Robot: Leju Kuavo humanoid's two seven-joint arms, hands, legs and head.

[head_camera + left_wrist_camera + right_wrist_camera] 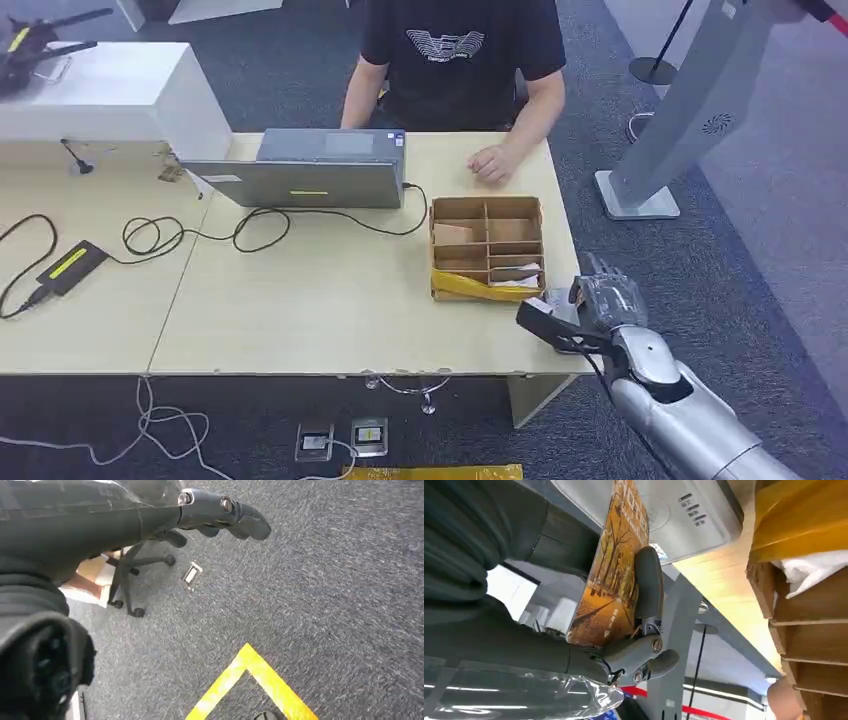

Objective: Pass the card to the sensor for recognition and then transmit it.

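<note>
My right hand (598,308) hovers at the table's (330,300) near right corner, just beside the cardboard divider box (487,248). It grips a card (609,580) printed with an orange autumn scene, thumb pressed on the card's face. In the right wrist view the card stands edge-up close to a light grey sensor unit (684,515) lying on the tabletop; whether they touch is unclear. My left hand (220,515) hangs over grey carpet, fingers loosely extended, holding nothing.
A person in a black T-shirt sits at the far side, one hand (490,162) resting on the table near the box. A grey laptop (300,180), looped cables (200,235) and a power brick (70,265) lie left. A grey stand (690,110) rises at right.
</note>
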